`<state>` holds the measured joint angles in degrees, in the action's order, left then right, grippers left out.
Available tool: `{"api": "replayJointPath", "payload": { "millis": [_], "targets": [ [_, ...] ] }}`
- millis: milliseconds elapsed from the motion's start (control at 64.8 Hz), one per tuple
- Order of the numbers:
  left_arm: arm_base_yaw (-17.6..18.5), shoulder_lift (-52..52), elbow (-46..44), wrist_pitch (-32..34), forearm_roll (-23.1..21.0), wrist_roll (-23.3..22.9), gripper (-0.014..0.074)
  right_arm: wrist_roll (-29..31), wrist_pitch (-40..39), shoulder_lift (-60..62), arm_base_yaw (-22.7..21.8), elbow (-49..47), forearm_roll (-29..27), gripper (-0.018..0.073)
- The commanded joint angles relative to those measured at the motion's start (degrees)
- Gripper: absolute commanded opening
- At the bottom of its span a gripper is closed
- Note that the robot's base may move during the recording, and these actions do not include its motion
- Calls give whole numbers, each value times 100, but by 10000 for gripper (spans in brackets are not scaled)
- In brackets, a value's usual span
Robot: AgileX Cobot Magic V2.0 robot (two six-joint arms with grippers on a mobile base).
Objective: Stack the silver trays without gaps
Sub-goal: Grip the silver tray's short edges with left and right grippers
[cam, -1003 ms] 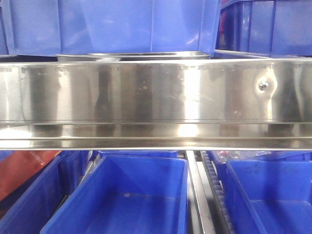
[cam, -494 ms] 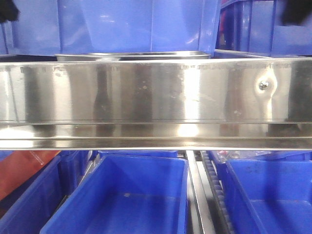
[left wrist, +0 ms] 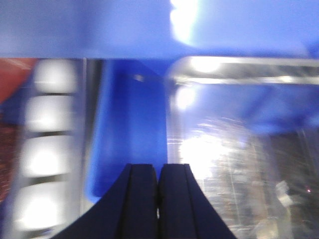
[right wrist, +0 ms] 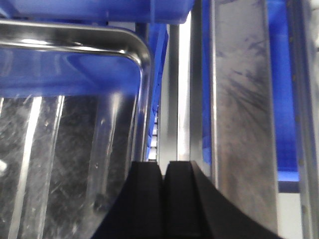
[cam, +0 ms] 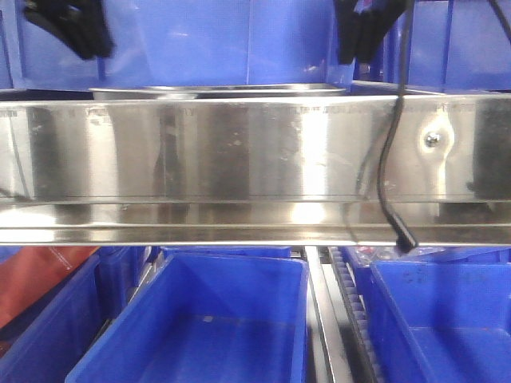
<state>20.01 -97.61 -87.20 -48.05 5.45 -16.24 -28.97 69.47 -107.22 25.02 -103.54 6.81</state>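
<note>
**Hovering both closed grippers over the two ends of the steel tray**

Closest to the camera, on the lower level, a row of open blue plastic bins sits side by side. Right above them a long brushed-steel shelf rail runs the full width, with a small screw in a dent near its right end. A thin black cable dangles in front of the rail on that side, and its tip hangs just under the rail's bottom lip.

Just behind the rail's top edge, the shiny shallow rectangular stainless-steel tray runs from left of centre to a bit right of centre. Only its flat rim peeks over, so I can't tell if it's one tray or more. A big blue plastic crate rises right behind it.

The left gripper has its black fingers pressed together with nothing between them. It's lined up with the tray's left rim, though that wrist view is pretty blurry. The right gripper is closed and empty too, sitting over the tray's right rim near a rounded corner. A scratched grey steel strip runs alongside, off to its right.
</note>
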Motion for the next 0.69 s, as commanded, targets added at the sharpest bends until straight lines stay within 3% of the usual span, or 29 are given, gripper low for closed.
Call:
{"api": "replayJointPath", "payload": {
  "millis": [0,108,247,370,679],
  "targets": [
    [125,-44,-62,170,34,-44,-15,-7,49,-70,12,-88,-66,-46],
    [136,-112,-62,182,9,-44,4,-7,49,-157,12,-88,-115,57],
    [136,-160,-62,182,9,-68,156,-7,49,-210,12,-88,-127,172],
    [136,-169,-62,270,9,-82,277,-7,5,-218,12,-88,-208,183],
    [124,-436,-62,402,10,-82,231,-7,-288,-233,12,-88,-321,183]
  ]
}}
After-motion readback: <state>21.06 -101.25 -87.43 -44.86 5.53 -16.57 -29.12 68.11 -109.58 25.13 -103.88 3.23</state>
